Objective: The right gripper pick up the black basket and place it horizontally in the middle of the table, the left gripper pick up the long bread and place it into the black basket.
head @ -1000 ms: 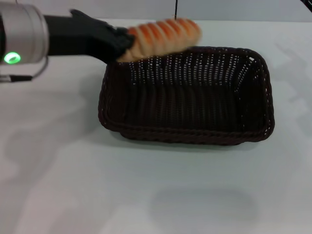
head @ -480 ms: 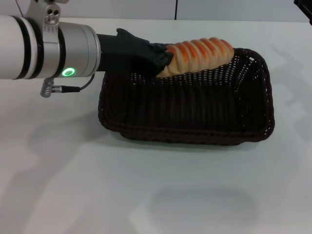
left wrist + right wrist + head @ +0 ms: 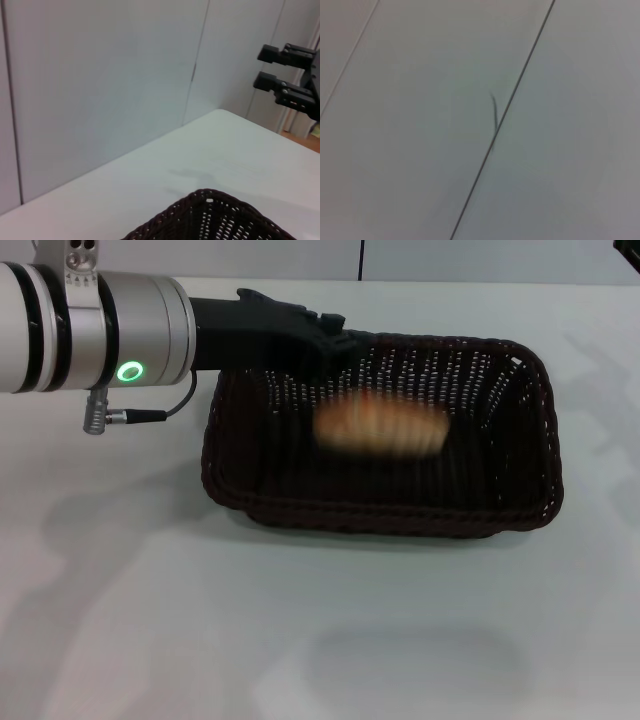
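The black basket (image 3: 385, 435) sits lengthwise across the middle of the white table (image 3: 150, 620). The left gripper (image 3: 340, 340) reaches in from the basket's left side and hovers over its far left corner, just above the braided rim; behind the black fingers comes the silver wrist with its green light (image 3: 129, 371) glowing, and a thin cable hangs under it. The fingers hold nothing, but the head view does not show clearly how far apart they stand, so their opening cannot be told. The long bread (image 3: 380, 428) is inside the basket's outline, below and to the right of the fingertips and apart from them; it appears as an orange and cream smear, and whether it already rests on the basket floor cannot be told. The left wrist view shows only a corner of the basket's rim (image 3: 210, 195) on the table, with grey wall panels (image 3: 100, 75) beyond. Far past that corner, the right gripper (image 3: 266, 67) hangs well away from the basket, its two black fingers spread with an empty gap between them.
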{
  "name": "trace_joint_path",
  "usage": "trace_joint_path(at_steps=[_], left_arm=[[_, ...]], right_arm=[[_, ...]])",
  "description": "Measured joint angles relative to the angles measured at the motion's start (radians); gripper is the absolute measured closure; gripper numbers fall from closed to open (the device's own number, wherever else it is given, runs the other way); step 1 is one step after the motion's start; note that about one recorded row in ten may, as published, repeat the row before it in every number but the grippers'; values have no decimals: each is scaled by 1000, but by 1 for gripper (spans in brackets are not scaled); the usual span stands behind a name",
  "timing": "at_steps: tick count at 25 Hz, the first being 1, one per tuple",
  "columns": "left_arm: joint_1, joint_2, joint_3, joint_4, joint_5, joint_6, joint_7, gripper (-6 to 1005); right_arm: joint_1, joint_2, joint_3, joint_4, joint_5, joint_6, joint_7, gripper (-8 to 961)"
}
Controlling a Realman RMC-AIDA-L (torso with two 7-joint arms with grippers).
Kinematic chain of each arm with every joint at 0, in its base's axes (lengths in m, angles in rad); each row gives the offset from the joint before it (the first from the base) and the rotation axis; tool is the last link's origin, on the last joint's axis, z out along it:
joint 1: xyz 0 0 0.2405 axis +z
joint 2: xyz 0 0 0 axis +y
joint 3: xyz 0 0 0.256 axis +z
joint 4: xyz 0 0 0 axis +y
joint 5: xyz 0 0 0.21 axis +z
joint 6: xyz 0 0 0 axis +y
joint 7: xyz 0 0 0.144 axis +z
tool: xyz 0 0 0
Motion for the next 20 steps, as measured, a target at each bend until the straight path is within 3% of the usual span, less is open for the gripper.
trace_joint_path(at_steps=[3,8,10,12,13,14,16,20], left_arm=[[2,1,0,-1,3,-21,12,782],[28,1,-10,24,7,-43,28,518],[28,1,-10,24,7,-43,28,471],[94,1,-22,79,34,-112,33,424],[172,0,-18,134,64,-208,52,401],[172,0,-18,134,64,-208,52,378],[271,0,-4,186,84,-334,92,331],[397,-1,0,217,81,-469,109,223]], right_arm=[[1,0,3,0,0,-1,0,411],[-4,0,7,0,1,-5,-1,411],[-9,1,11,4,10,-19,6,411],[-14,2,13,9,24,-31,10,411],[-26,2,18,14,71,-47,8,411],[-26,2,18,14,71,-47,8,411],[-40,2,36,9,147,-51,4,411],[-47,1,107,-23,240,-46,4,411]])
